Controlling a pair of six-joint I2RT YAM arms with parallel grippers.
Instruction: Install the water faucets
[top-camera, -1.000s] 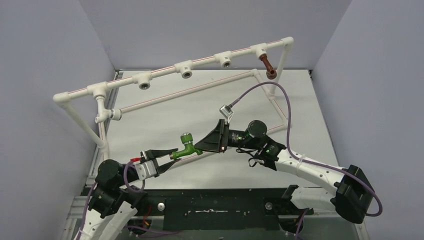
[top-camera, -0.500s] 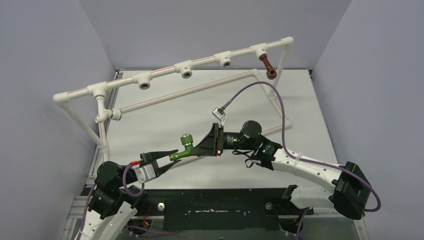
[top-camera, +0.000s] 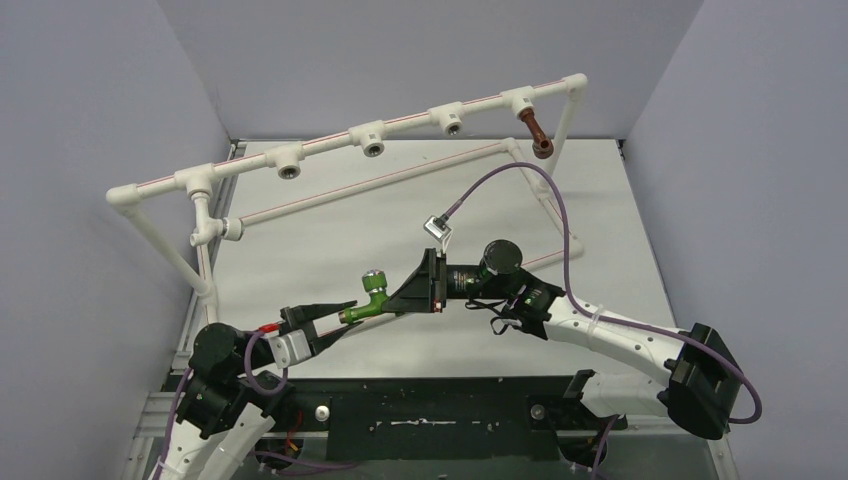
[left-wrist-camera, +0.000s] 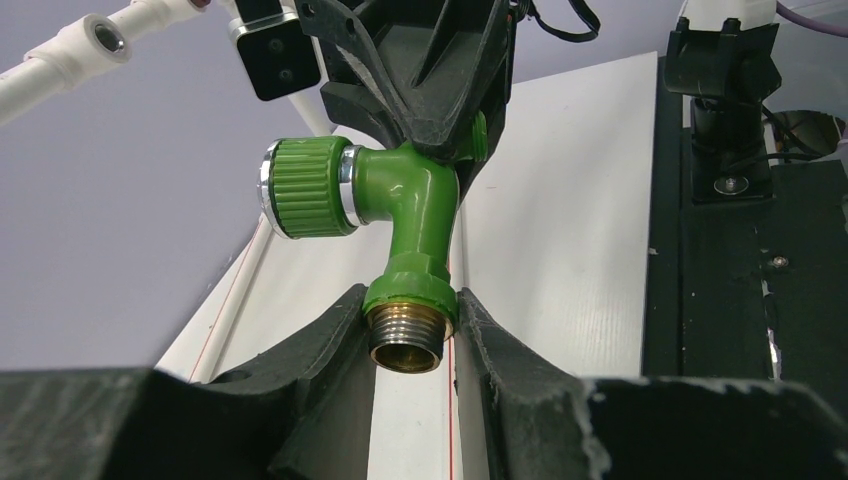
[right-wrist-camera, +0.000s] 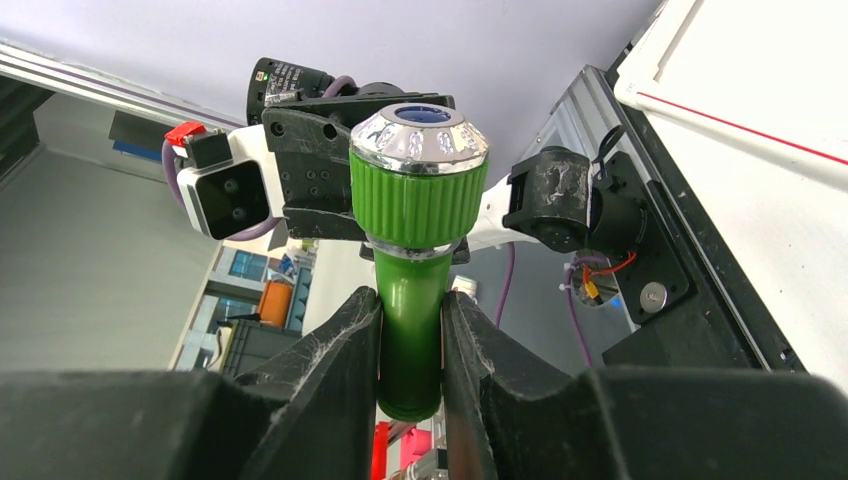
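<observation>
- The surface (top-camera: 330, 230) is a flat white board, closed in by plain lavender-grey walls (top-camera: 90, 100) on the left, back and right.
- A black base plate (top-camera: 430, 412) runs along its near edge, between the two arm mounts.
- A white pipe frame (top-camera: 330, 143) stands on the surface. Its upper rail slants up towards the right and carries tee sockets (top-camera: 372, 140) with open mouths.
- The reddish-brown faucet (top-camera: 538, 133) hangs from the rightmost socket of that rail, spout down. How deeply it sits there cannot be made out.
- The green faucet (top-camera: 371, 297) is held in the air over the near part of the surface, between the two arms.
- The left jaws are closed on the brass threaded end (left-wrist-camera: 405, 342) of the green faucet.
- The right jaws are closed on its green stem, just below the ribbed, silver-rimmed knob (right-wrist-camera: 418, 180).
- In the right wrist view the brass end is hidden behind the black jaws. In the left wrist view the right jaws cover the top of the bend.
- A purple cable (top-camera: 520, 178) loops across the frame's far right corner and covers part of the lower pipe.
- Both arm bases are cut off by the bottom edge of the overhead view.
- The background under the right wrist is blurred clutter.
</observation>
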